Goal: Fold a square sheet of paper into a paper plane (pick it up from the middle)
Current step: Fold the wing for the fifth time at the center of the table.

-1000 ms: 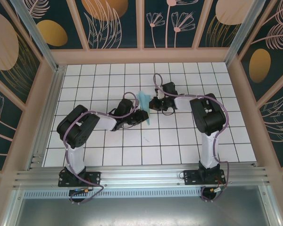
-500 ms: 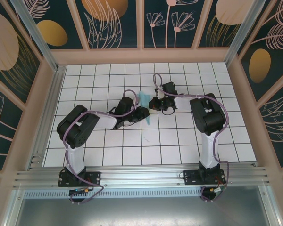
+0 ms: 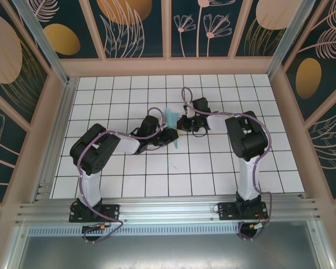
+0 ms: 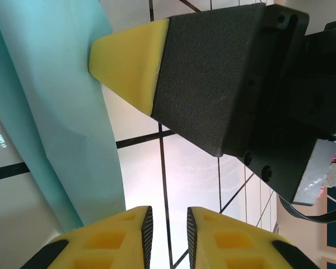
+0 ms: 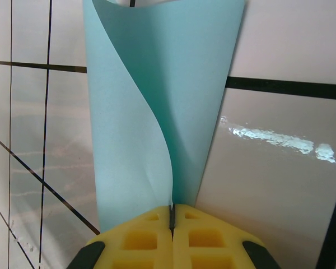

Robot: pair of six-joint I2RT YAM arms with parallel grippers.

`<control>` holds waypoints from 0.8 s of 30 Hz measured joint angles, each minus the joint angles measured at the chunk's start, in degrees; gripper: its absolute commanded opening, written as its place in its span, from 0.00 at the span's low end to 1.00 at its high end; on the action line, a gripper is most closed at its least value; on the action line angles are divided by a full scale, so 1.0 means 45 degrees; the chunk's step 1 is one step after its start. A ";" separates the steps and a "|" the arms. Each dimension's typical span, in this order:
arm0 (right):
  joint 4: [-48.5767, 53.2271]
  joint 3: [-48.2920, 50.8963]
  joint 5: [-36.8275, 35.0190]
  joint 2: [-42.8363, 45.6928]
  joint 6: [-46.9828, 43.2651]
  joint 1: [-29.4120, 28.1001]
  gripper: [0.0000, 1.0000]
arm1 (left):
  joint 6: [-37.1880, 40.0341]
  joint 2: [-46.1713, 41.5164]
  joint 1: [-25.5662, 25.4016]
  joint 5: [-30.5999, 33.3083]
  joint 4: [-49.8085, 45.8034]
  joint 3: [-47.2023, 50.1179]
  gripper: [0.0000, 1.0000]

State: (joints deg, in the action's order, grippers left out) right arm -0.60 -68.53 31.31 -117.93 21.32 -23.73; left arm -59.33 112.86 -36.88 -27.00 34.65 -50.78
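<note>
As the left gripper (image 4: 168,230) has edged in beside the square sheet of paper (image 5: 157,101), narrowly parted and empty, the right gripper (image 5: 172,216) stays clenched on the sheet curling just ahead; creasing likely follows.

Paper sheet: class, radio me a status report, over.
Right gripper: jaws shut on the paper sheet. Left gripper: jaws slightly apart, empty, beside it. Nothing seen in the way.

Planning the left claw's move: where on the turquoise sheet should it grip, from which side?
Probably the free edge of the turquoise sheet, away from where the right claw pinches. The left claw should come edge-on from its own side: the sheet stands curled.
</note>
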 measured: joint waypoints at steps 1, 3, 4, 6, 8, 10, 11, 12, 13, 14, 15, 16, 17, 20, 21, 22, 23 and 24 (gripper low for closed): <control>0.0000 0.0000 0.0000 0.0000 0.0000 0.0000 0.00 | -0.0034 0.0073 0.0000 -0.0029 0.0029 0.0000 0.26; 0.0000 0.0000 0.0005 0.0000 0.0000 0.0000 0.00 | -0.0083 0.0204 0.0000 -0.0073 0.0068 0.0015 0.26; 0.0000 0.0000 0.0000 0.0000 0.0000 0.0000 0.00 | -0.0083 0.0257 0.0000 -0.0112 0.0063 0.0024 0.26; 0.0000 0.0000 0.0000 0.0000 0.0000 0.0000 0.00 | -0.0083 0.0325 0.0000 -0.0155 0.0068 0.0029 0.26; 0.0000 0.0000 0.0000 0.0000 0.0000 0.0000 0.00 | -0.0083 0.0355 0.0000 -0.0199 0.0068 0.0029 0.27; 0.0000 0.0000 0.0000 0.0000 0.0000 0.0000 0.00 | -0.0083 0.0369 -0.0005 -0.0238 0.0068 0.0029 0.27; 0.0000 0.0000 0.0000 0.0000 0.0000 0.0000 0.00 | -0.0083 0.0379 -0.0010 -0.0243 0.0073 0.0029 0.27; 0.0000 0.0000 0.0000 0.0000 0.0000 0.0000 0.00 | -0.0083 0.0393 -0.0015 -0.0248 0.0083 0.0024 0.27; 0.0000 0.0000 0.0000 0.0000 0.0000 0.0000 0.00 | -0.0083 0.0418 -0.0029 -0.0248 0.0117 0.0024 0.27; 0.0000 0.0000 0.0000 0.0000 0.0000 0.0000 0.00 | -0.0083 0.0447 -0.0049 -0.0253 0.0165 0.0024 0.27; 0.0000 0.0000 0.0000 0.0000 0.0000 0.0000 0.00 | -0.0083 0.0481 -0.0063 -0.0277 0.0214 0.0019 0.27; 0.0000 0.0000 0.0000 0.0000 0.0000 0.0000 0.00 | -0.0087 0.0510 -0.0073 -0.0291 0.0277 0.0019 0.27; 0.0000 0.0000 0.0005 0.0000 0.0000 0.0000 0.00 | -0.0087 0.0534 -0.0083 -0.0296 0.0301 0.0010 0.27; 0.0000 0.0000 0.0000 0.0000 0.0000 0.0000 0.00 | -0.0160 0.0627 -0.0136 -0.0340 0.0379 -0.0073 0.27; 0.0000 0.0000 0.0000 0.0000 0.0000 0.0000 0.00 | -0.0189 0.0646 -0.0155 -0.0345 0.0408 -0.0097 0.27; 0.0000 0.0000 0.0000 0.0000 0.0000 0.0000 0.00 | -0.0219 0.0651 -0.0175 -0.0340 0.0452 -0.0102 0.27; 0.0000 0.0000 0.0000 0.0000 0.0000 0.0000 0.00 | -0.0223 0.0651 -0.0194 -0.0340 0.0457 -0.0107 0.27; 0.0000 0.0000 0.0000 0.0000 0.0000 0.0000 0.00 | -0.0228 0.0651 -0.0204 -0.0340 0.0466 -0.0121 0.27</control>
State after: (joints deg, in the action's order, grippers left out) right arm -0.60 -68.53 31.31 -117.93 21.32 -23.73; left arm -60.36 115.79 -37.80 -28.53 36.75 -51.33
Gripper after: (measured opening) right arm 0.065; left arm 0.270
